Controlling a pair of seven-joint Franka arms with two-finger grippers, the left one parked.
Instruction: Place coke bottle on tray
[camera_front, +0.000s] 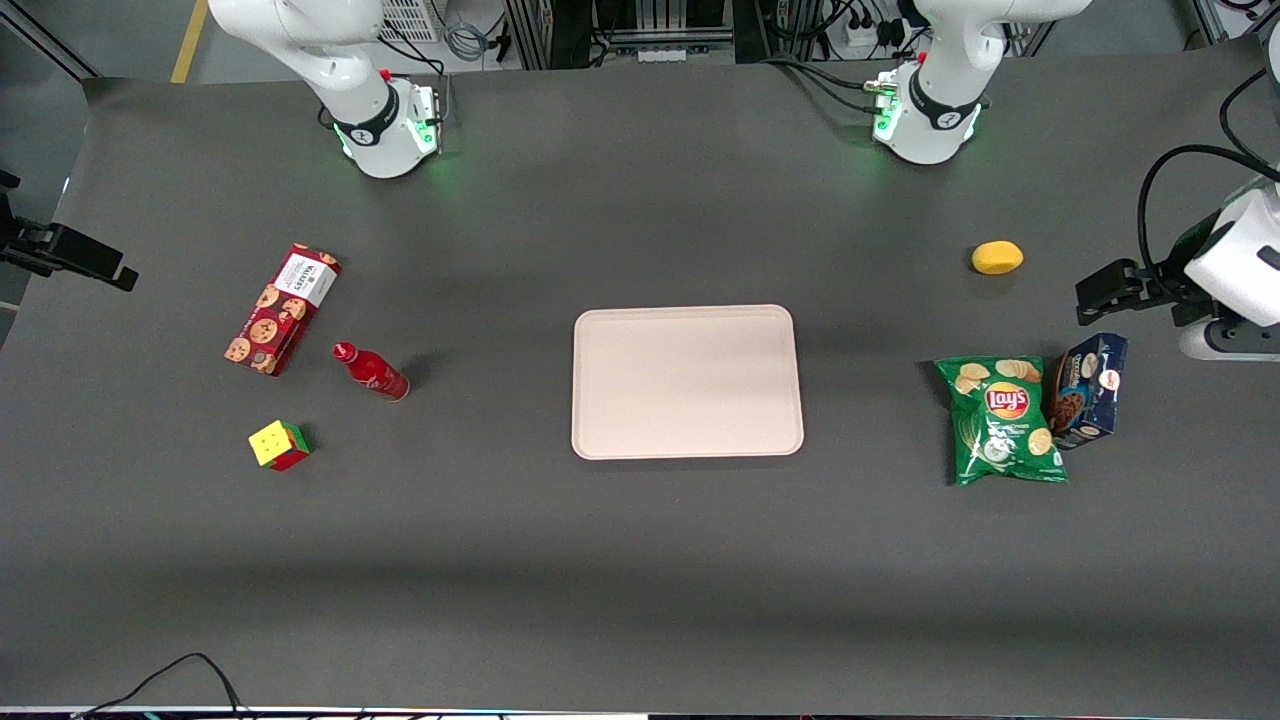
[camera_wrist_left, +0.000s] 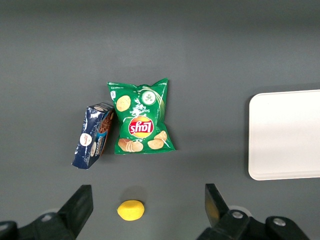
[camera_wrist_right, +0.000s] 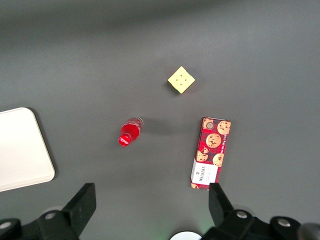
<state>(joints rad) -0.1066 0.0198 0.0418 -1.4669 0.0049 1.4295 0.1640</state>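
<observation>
The coke bottle (camera_front: 370, 370) is small and all red with a red cap. It stands on the dark table between the red cookie box and the tray, toward the working arm's end. It also shows in the right wrist view (camera_wrist_right: 128, 134), seen from above. The tray (camera_front: 686, 381) is pale pinkish-cream and bare, at the table's middle; two corners of it show in the right wrist view (camera_wrist_right: 20, 147). My gripper (camera_wrist_right: 150, 202) hangs high above the table, open and empty, well apart from the bottle. Its black fingers (camera_wrist_right: 85, 200) stand wide apart.
A red cookie box (camera_front: 282, 308) lies flat beside the bottle. A colour cube (camera_front: 278, 445) sits nearer the front camera. Toward the parked arm's end lie a green chips bag (camera_front: 1003, 420), a blue box (camera_front: 1088, 390) and a yellow fruit (camera_front: 997, 257).
</observation>
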